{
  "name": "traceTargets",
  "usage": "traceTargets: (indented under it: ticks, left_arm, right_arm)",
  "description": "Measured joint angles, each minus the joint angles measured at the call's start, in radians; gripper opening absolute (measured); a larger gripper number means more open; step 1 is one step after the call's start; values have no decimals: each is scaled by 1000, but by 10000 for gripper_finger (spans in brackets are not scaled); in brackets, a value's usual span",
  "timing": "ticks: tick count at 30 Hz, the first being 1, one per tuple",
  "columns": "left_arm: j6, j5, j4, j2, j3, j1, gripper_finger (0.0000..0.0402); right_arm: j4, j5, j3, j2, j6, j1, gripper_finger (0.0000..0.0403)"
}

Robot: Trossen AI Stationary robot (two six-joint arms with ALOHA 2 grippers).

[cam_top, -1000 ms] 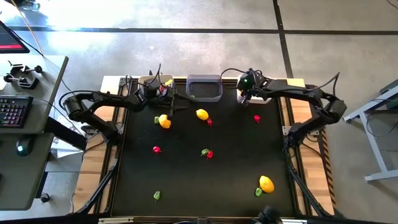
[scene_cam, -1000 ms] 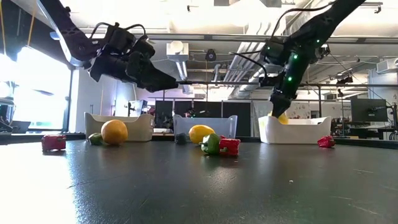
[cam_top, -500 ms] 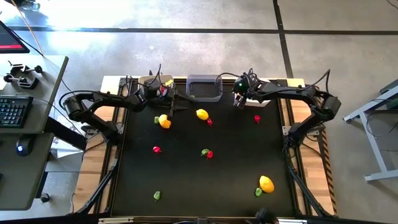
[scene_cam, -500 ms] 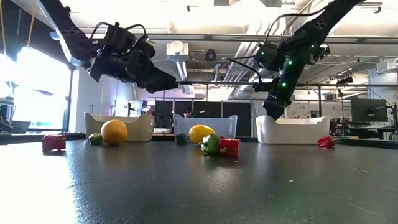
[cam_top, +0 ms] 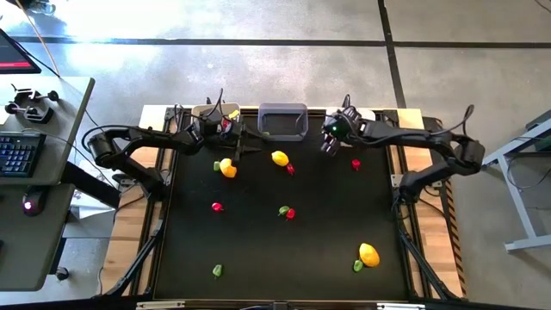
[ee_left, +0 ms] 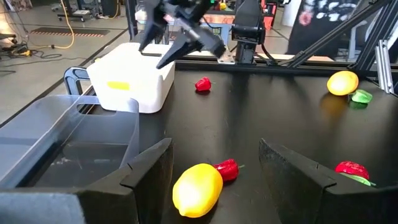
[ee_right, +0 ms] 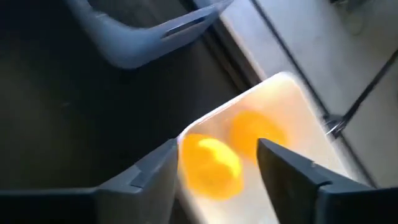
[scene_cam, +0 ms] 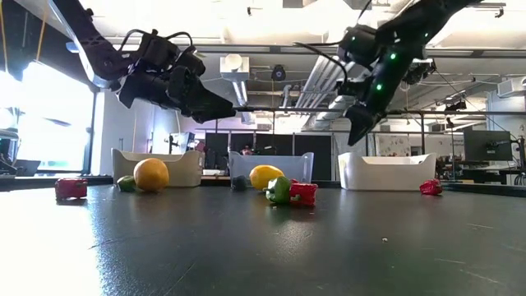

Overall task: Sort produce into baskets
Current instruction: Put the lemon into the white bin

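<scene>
Right end effector (cam_top: pixel 328 143) open, above table (cam_top: pixel 318 250)

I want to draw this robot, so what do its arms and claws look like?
Both arms are dark, nearly black, built from slim jointed tubes with thin black cables looping along them. The left gripper ends in two long pointed dark fingers. The right gripper looks the same, and small green lights glow on the right arm's wrist. Up close, the fingers are flat, angular and matte black.

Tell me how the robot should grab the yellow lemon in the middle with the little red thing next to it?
Probably from straight above, tool fingers across the oval yellow lemon's narrow middle. The small red piece sits close on one side, so keep the fingers clear of it.
</scene>
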Motion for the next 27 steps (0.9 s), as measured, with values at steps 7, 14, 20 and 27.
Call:
traceTargets:
  ticks: [7,14,20,27]
  left_arm:
    - [0,0,3,0,0,0,225]
    - [1,0,16,0,0,0,225]
    - [8,0,16,0,0,-1,225]
    - [9,0,-10,0,0,-1,225]
  right_arm:
    - [-269,-53,-17,-3,254,18,73]
    - [-262,-104,-127,-1,362,-35,11]
    - [-189,-70,-189,-1,375,-89,9]
    - [-131,-24,-196,-1,331,-115,2]
